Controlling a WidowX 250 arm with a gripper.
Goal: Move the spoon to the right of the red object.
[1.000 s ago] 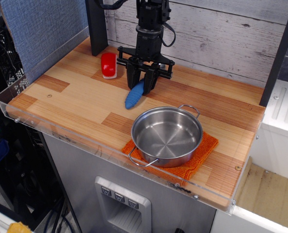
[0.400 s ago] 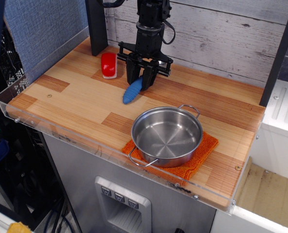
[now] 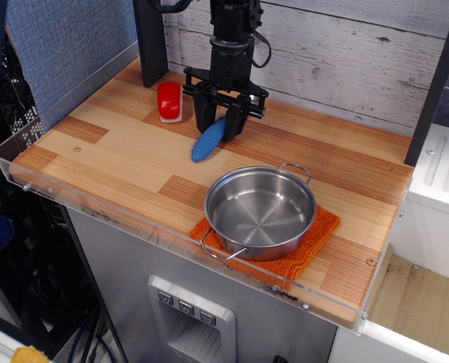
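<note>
The spoon (image 3: 206,143) shows its ribbed blue handle, slanting down-left on the wooden table; its silver bowl is hidden under the gripper. The black gripper (image 3: 219,125) points straight down over the spoon's upper end, its fingers closed around the handle's top. The red object (image 3: 169,101), a small red block with a white underside, lies on the table to the left of the gripper and spoon, apart from them.
A steel pot (image 3: 260,211) with two handles sits on an orange cloth (image 3: 321,229) at the front right. A clear acrylic rim (image 3: 96,208) runs along the table's front edge. A black post (image 3: 150,41) stands behind the red block. A plank wall backs the table.
The gripper with the spoon has shifted slightly left and toward the back, closer to the red object. The pot and red block have not moved.
</note>
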